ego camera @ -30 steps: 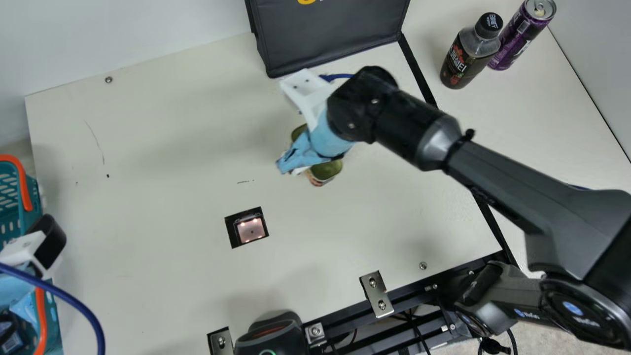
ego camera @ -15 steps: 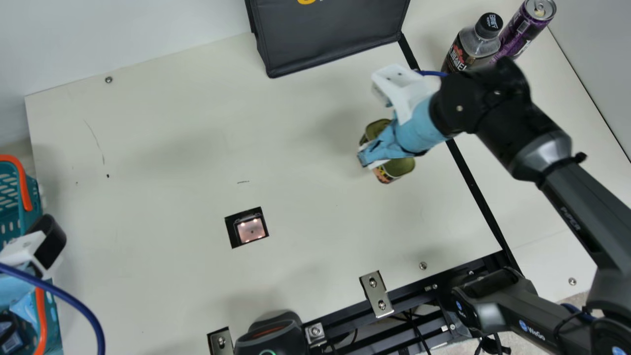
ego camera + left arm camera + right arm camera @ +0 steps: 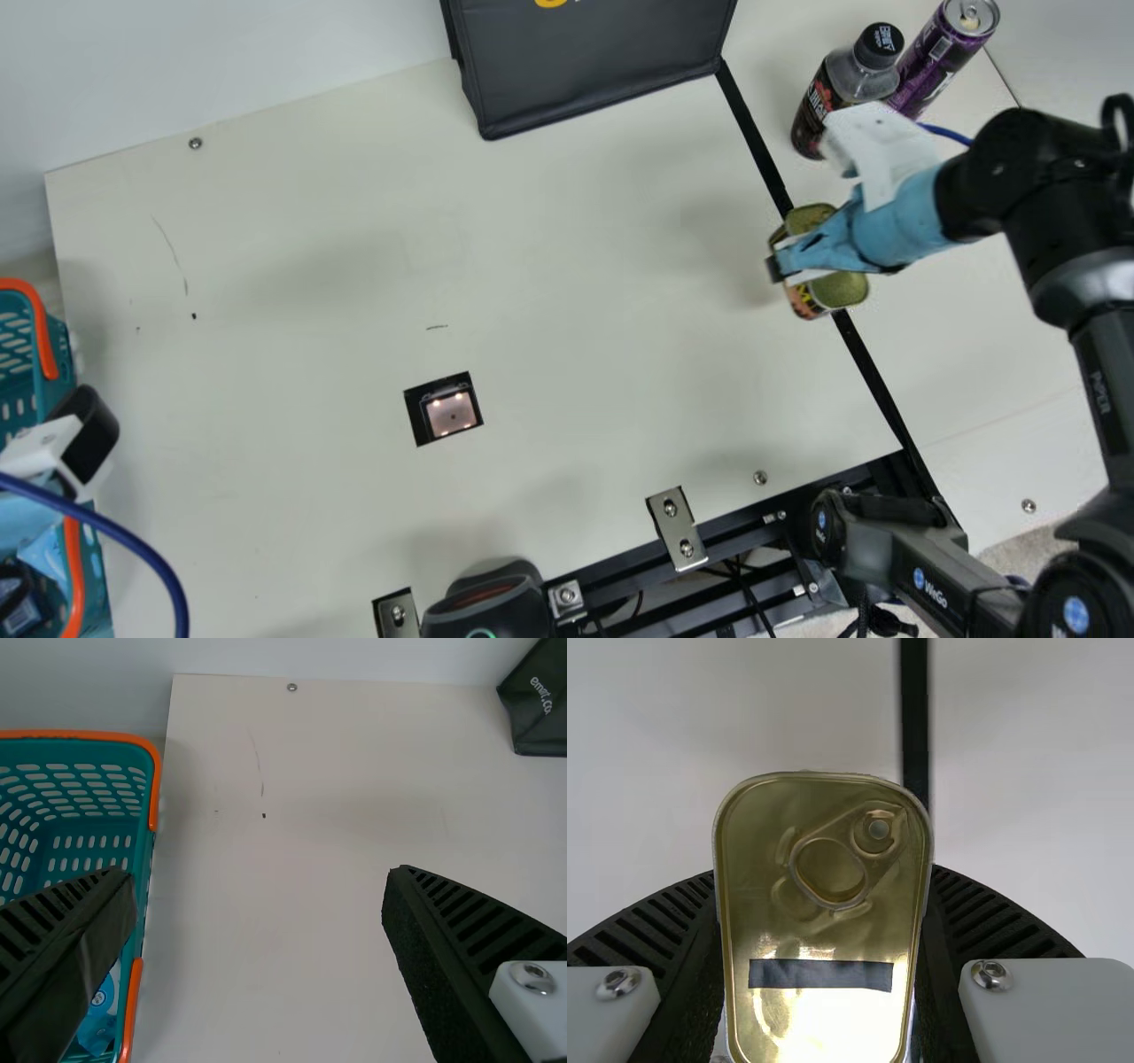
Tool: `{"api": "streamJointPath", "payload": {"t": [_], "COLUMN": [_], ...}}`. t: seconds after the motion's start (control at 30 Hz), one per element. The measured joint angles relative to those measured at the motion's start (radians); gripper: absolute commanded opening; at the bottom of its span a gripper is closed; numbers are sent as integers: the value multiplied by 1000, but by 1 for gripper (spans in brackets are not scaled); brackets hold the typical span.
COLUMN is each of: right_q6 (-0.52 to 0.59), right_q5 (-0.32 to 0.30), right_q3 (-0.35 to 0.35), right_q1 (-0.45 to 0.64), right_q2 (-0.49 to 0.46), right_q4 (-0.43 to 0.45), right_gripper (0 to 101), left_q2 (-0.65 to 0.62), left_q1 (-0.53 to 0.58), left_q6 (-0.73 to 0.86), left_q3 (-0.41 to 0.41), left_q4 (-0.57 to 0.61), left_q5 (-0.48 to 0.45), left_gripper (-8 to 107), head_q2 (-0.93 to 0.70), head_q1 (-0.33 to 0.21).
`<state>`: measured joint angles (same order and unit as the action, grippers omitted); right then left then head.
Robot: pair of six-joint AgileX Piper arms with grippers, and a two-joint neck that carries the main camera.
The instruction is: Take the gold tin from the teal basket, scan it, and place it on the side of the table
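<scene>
L. claw [image 3: 261,886]: fingers apart, by teal basket [image 3: 80,734]; inside, blue-wht. pkg. [image 3: 97,1026]. R. claw [image 3: 824,875]: clamped on gold tin [image 3: 842,291], over blk. strip [image 3: 858,354]. Tin's ring-pull flat; contents unk. Rec.: pass strip, keep tin level, avoid bottle [image 3: 819,102], seat base flat, then release gently.

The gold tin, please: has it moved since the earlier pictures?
Yes: in the main view, the tin has moved right, from left of the black strip to over it.
</scene>
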<state>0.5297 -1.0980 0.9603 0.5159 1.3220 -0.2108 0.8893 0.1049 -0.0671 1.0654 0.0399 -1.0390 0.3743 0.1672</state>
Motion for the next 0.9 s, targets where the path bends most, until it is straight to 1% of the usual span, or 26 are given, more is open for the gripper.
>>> {"api": "streamJointPath", "payload": {"t": [0.27, 0.47, 0.67, 0.9], "right_q6": [133, 197, 226, 248], "right_q5": [7, 22, 45, 77], "right_q3": [54, 102, 149, 217], "right_q1": [234, 355, 413, 425], "right_q2": [67, 122, 175, 253], "right_q4": [3, 10, 30, 44], "right_gripper": [0, 0, 0, 0], "left_q2": [0, 0, 0, 0], "left_q1": [0, 0, 0, 0], "left_q6": [0, 0, 0, 0], "left_q3": [0, 0, 0, 0], "left_q4": [0, 0, 0, 0], "left_q5": [0, 0, 0, 0], "left_gripper": [90, 90, 90, 90], "head_q2": [0, 2, 0, 0], "head_q1": [0, 0, 0, 0]}}
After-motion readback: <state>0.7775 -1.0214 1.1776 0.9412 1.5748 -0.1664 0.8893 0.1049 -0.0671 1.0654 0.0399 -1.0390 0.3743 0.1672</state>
